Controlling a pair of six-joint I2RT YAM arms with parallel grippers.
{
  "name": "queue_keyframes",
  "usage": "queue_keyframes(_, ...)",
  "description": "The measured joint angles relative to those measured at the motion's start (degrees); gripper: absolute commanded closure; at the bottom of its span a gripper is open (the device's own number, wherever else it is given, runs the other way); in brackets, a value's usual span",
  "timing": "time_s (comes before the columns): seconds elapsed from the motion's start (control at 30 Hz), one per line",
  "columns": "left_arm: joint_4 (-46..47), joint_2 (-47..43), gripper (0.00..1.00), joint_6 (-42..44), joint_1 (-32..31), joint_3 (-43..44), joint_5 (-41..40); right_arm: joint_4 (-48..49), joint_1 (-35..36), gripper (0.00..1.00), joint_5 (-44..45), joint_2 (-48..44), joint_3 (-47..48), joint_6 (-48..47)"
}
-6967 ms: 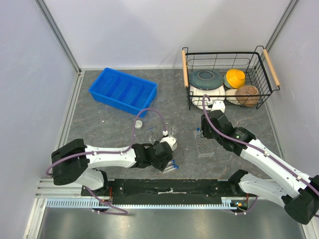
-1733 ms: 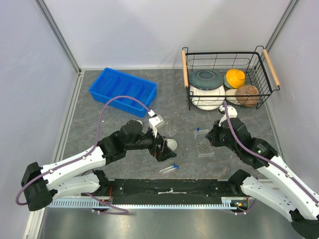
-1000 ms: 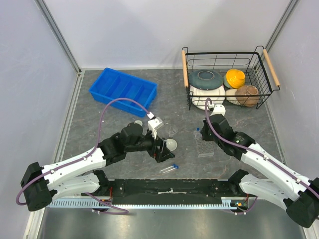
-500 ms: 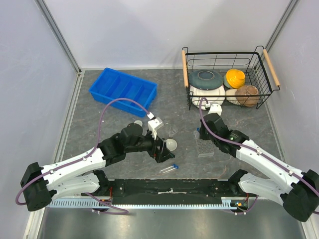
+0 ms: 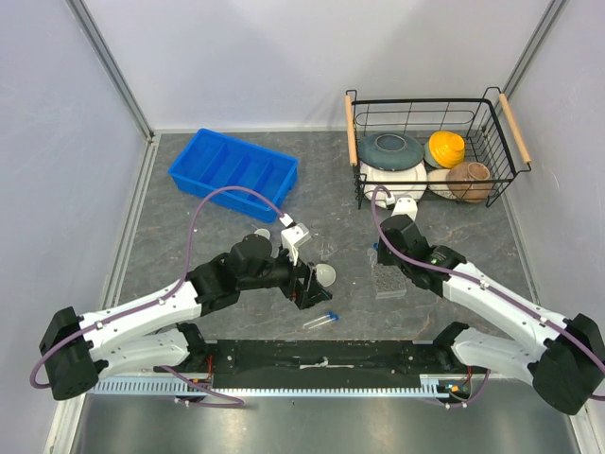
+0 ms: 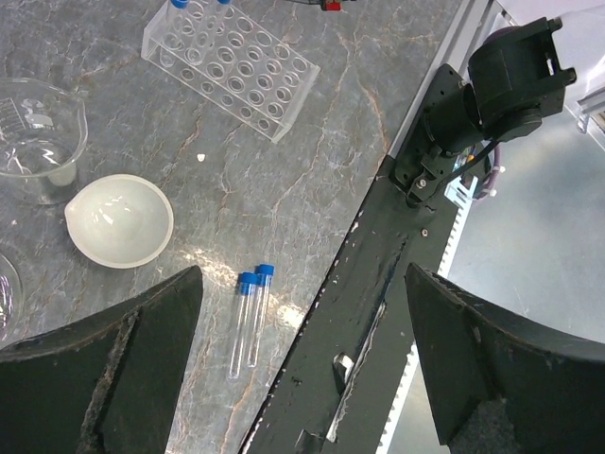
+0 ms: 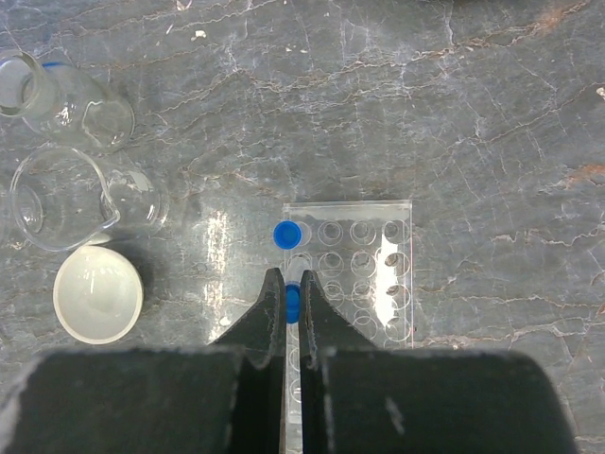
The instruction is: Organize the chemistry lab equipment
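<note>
The right gripper [image 7: 287,280], at the lower centre of its wrist view, pinches a blue-capped clear tube [image 7: 293,301] over the clear plastic tube rack [image 7: 364,274] — a second capped tube [image 7: 285,234] stands in the rack's upper-left corner. The left gripper [image 6: 302,274] is spread wide above two loose blue-capped tubes [image 6: 246,320] lying at lower centre.

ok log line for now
left fingers open near loose tubes | right fingers shut on blue-capped tube over rack | one tube racked

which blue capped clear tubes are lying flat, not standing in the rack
The two blue-capped clear tubes lying side by side on the grey table, beside the white round dish. The other tubes stand upright in the clear plastic rack.
</note>
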Motion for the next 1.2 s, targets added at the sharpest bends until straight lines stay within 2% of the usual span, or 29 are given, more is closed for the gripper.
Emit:
queue_keyframes(0.53, 0.0, 0.68, 0.06, 0.02, -0.04, 0.0, -0.33, 0.79, 0.39, 1.0, 0.85, 4.13, -0.72, -0.44)
queue_keyframes(0.67, -0.02, 0.87, 0.06, 0.02, -0.04, -0.02, -0.46, 1.07, 0.39, 0.9, 0.9, 4.87, -0.74, -0.44)
queue_keyframes(0.8, -0.24, 1.4, 0.06, 0.02, -0.04, 0.0, -1.36, 1.66, 0.39, 0.73, 1.07, 5.25, -0.74, -0.39)
queue_keyframes(0.83, -0.44, 1.6, 0.06, 0.04, -0.04, 0.0, -1.77, 1.77, 0.44, 0.66, 1.07, 5.31, -0.74, -0.42)
queue_keyframes(0.93, -0.61, 2.62, 0.06, 0.15, -0.22, 0.0, -3.08, 1.75, 0.66, 0.58, 1.07, 5.4, -0.74, -0.37)
queue_keyframes(1.03, -1.22, 4.74, 0.07, 0.57, -1.29, 0.04, -5.88, 1.6, 0.79, 0.53, 1.09, 5.38, -0.74, -0.39)
queue_keyframes(1.2, -3.76, 9.16, 0.08, 1.05, -3.89, 0.09, -10.14, -0.48, 1.44, 0.52, 1.44, 4.7, 0.09, -0.63)
